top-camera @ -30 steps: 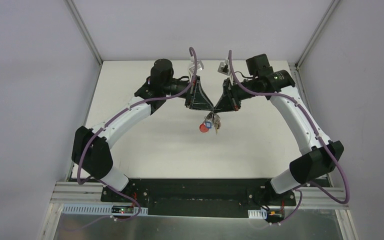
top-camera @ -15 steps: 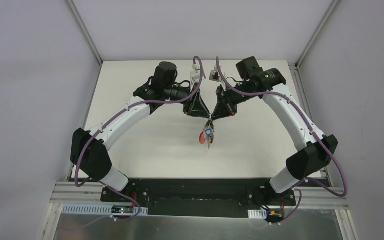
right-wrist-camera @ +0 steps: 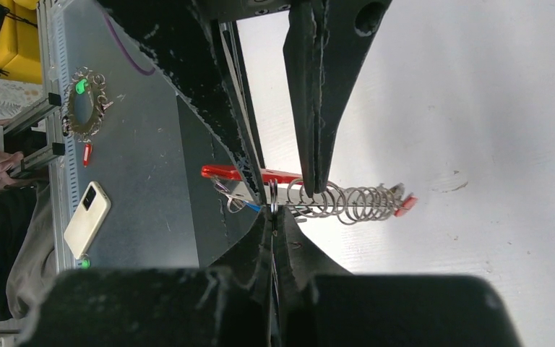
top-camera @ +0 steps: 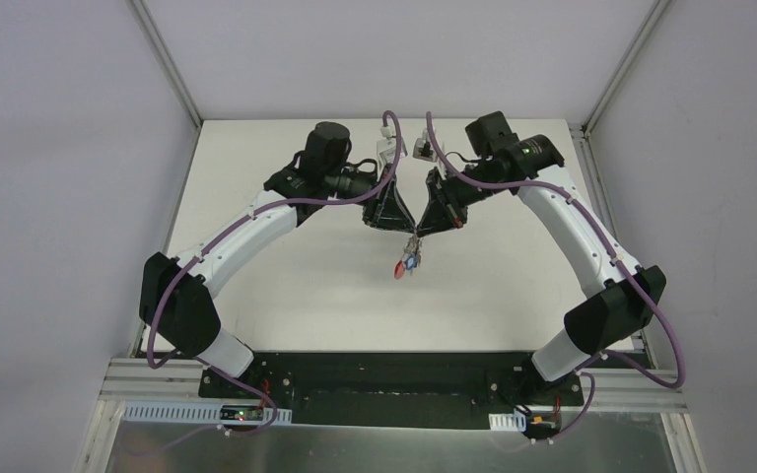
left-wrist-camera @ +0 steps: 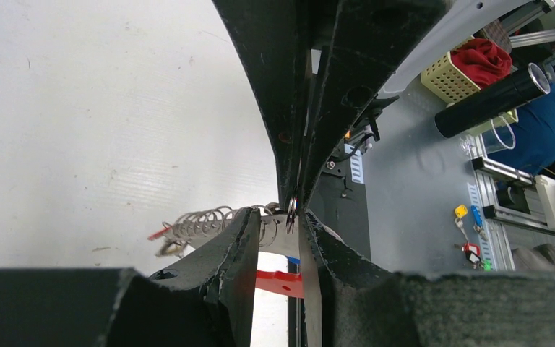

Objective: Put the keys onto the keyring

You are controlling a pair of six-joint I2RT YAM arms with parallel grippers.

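From above, the left gripper [top-camera: 406,231] and the right gripper [top-camera: 420,231] meet tip to tip over the table [top-camera: 286,286], and the keyring [top-camera: 398,268] and keys [top-camera: 411,262] hang just below them. In the left wrist view, the left gripper's narrow jaws are closing on the keyring's flat metal. In the right wrist view, the right gripper's closed fingers pinch a thin ring [right-wrist-camera: 271,196] beside the keyring's coil [right-wrist-camera: 350,204].

A robotics lab: a white worktop [top-camera: 296,286] walled by grey panels [top-camera: 59,148] on aluminium profiles [top-camera: 163,54], with purple cabling [top-camera: 684,370].
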